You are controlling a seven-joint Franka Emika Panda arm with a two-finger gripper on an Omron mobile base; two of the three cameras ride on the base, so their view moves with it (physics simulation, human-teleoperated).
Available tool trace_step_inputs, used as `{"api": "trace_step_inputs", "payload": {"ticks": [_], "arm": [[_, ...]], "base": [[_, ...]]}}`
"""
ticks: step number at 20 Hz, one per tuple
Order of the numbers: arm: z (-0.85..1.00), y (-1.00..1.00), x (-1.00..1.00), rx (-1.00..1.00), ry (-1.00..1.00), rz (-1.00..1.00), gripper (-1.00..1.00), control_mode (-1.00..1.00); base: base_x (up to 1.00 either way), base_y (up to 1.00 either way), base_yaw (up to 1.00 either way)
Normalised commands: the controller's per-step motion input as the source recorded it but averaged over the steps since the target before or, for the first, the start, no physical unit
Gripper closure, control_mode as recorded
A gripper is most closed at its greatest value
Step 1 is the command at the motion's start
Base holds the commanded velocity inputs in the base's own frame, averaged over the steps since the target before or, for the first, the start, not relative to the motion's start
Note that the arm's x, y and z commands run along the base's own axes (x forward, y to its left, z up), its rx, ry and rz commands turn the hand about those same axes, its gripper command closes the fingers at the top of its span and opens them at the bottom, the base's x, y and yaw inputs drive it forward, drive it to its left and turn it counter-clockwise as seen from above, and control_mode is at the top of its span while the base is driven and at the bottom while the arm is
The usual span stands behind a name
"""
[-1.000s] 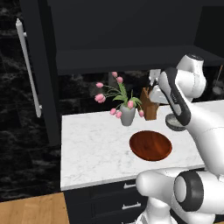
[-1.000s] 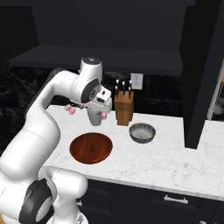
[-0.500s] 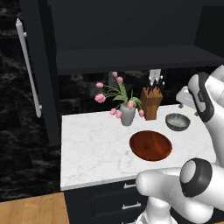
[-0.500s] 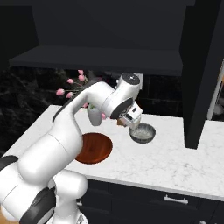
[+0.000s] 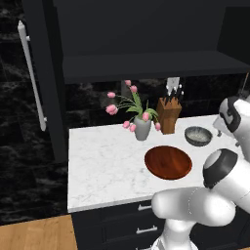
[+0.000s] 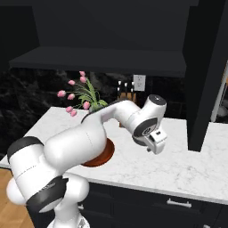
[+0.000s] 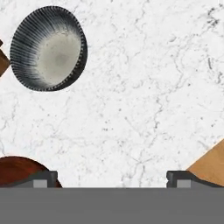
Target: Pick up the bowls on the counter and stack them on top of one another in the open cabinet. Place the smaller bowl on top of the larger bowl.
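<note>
Since half a second ago the arm has swung further to the right, away from the smaller bowl, and the gripper now hangs over bare marble with nothing between its fingers; the two dark fingertips stand wide apart.

Nearest to the base lies the larger bowl, near the front part of the counter, empty and flat on the marble. In the hand view its reddish rim shows at the lower left corner.

Behind it, to the right, the smaller bowl sits upright, apart from the brown one. Further back stand the vase with pink tulips and the knife block, side by side. Above them is the dark shelf of the open cabinet.
</note>
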Motion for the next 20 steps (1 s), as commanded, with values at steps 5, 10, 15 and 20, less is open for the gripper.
{"api": "trace_step_inputs", "payload": {"ticks": [5, 10, 15, 20], "arm": [[-0.25, -0.24, 0.07, 0.10, 0.00, -0.06, -1.00, -1.00], [-0.24, 0.01, 0.45, 0.07, 0.00, -0.03, -1.00, -1.00], [-0.19, 0.10, 0.54, 0.00, 0.00, -0.01, -1.00, -1.00], [-0.44, 0.00, 0.41, 0.00, 0.01, 0.00, -1.00, -1.00]], "base": [[0.00, 0.00, 0.00], [0.00, 0.00, 0.00], [0.00, 0.00, 0.00], [0.00, 0.00, 0.00]]}}
